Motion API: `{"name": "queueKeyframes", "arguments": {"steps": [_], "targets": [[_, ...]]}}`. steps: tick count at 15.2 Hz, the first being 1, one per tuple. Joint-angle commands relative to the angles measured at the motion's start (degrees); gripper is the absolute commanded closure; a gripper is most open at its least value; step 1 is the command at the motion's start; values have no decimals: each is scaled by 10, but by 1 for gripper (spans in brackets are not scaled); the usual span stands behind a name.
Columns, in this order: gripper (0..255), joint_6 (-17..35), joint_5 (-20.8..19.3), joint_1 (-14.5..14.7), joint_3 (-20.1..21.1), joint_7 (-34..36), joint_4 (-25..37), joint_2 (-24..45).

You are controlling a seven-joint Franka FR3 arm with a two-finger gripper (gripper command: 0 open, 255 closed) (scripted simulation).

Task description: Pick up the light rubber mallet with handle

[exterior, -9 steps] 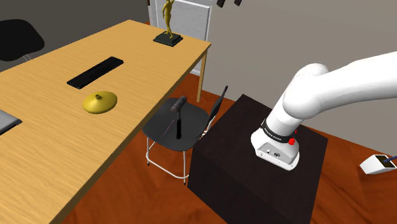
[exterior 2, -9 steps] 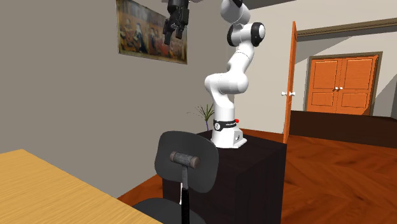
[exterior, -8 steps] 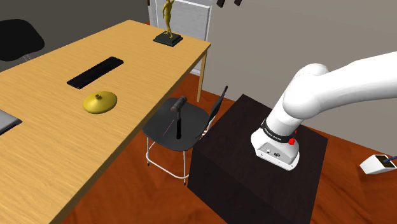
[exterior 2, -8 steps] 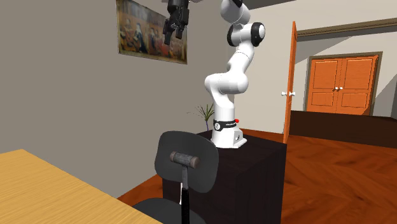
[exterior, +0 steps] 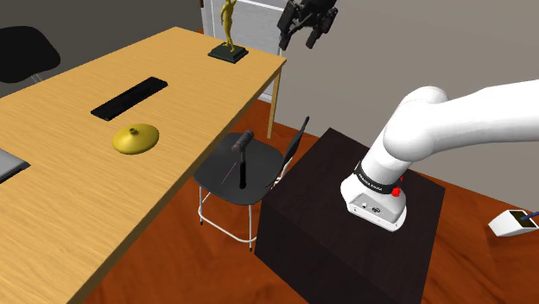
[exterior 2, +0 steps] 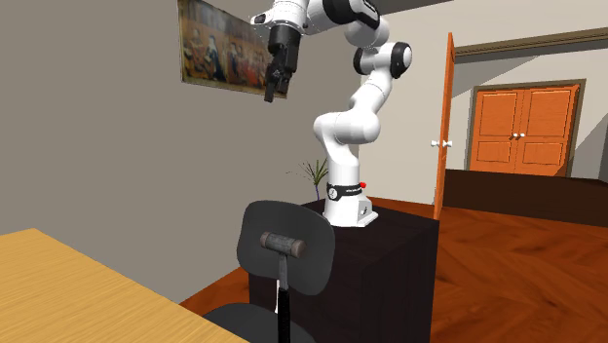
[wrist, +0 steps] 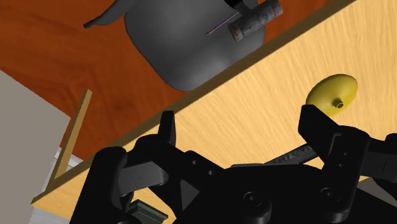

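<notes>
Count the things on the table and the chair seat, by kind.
Statuette: 1
Black bar: 1
Yellow dome: 1
Grey slab, cut off by the picture's edge: 1
Mallet: 1
Thin rod: 1
Total: 6

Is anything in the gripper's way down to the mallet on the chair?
Nothing visible does. The open gripper hangs high, with clear air down to the mallet, which stands head-up on the chair seat. The table edge and the chair's backrest sit beside the mallet, not over it.
</notes>
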Motion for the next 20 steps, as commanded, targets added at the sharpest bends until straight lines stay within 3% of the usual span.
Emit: {"name": "queueKeyframes", "arguments": {"steps": [1,8,14,17,20], "targets": [[0,41,16,-1,17,32,-41,-7],[0,198,87,9,102,152,-149,17],[0,367,151,15,196,263,-194,118],[0,461,171,1,252,323,-196,198],[0,555,166,-43,327,397,-185,289]]}}
